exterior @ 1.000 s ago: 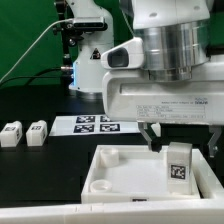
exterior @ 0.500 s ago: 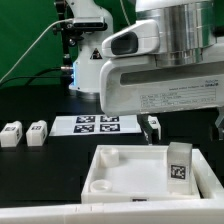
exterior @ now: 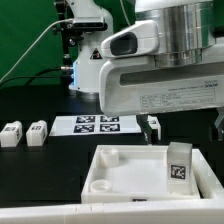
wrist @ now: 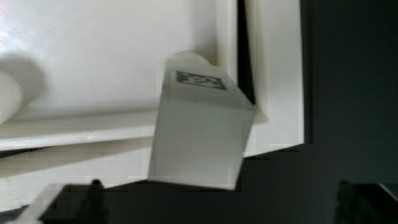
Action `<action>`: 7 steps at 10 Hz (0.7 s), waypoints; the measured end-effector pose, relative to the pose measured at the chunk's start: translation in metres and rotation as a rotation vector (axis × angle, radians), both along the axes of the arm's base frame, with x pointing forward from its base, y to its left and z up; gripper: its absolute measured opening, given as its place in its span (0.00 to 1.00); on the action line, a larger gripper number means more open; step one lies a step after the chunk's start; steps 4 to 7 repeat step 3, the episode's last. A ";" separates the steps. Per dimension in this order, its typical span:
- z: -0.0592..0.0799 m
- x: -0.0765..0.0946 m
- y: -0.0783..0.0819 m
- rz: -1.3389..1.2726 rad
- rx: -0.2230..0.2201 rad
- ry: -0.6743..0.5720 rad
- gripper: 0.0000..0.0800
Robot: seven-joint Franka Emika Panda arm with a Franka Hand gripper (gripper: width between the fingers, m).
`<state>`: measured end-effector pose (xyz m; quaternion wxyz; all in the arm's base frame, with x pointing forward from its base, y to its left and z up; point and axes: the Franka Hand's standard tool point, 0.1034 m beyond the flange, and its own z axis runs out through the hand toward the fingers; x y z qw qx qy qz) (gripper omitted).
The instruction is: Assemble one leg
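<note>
A white leg (exterior: 179, 163) with a black-and-white tag stands upright in the corner of the large white plate (exterior: 120, 172) at the exterior view's right. My gripper (exterior: 186, 126) hangs above that leg, open and empty, with its dark fingers (exterior: 152, 128) apart and clear of the leg's top. In the wrist view the leg (wrist: 199, 130) stands on the plate's corner (wrist: 89, 60), below the gap of my gripper (wrist: 221, 205), and both fingertips (wrist: 75, 200) show apart at the frame's edge. Two more legs (exterior: 12, 134) (exterior: 37, 133) lie on the black table at the exterior view's left.
The marker board (exterior: 98, 124) lies flat behind the plate. A white robot base (exterior: 88, 70) and cables stand at the back. A white strip (exterior: 60, 212) runs along the front edge of the table.
My gripper has risen from around the leg's top to above it, leaving the leg standing in the plate. Nothing has moved in the last half second.
</note>
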<state>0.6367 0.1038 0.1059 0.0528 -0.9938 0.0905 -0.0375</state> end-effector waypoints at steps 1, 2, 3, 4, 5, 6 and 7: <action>0.000 0.000 0.000 0.000 0.000 0.000 0.81; 0.000 0.000 0.000 0.000 0.000 0.000 0.81; 0.000 0.000 0.000 0.000 0.000 0.000 0.81; 0.000 0.000 0.000 0.000 0.000 0.000 0.81; 0.000 0.000 0.000 0.000 0.000 0.000 0.81; 0.000 0.000 0.000 0.000 0.000 0.000 0.81; 0.000 0.000 0.000 0.000 0.000 0.000 0.81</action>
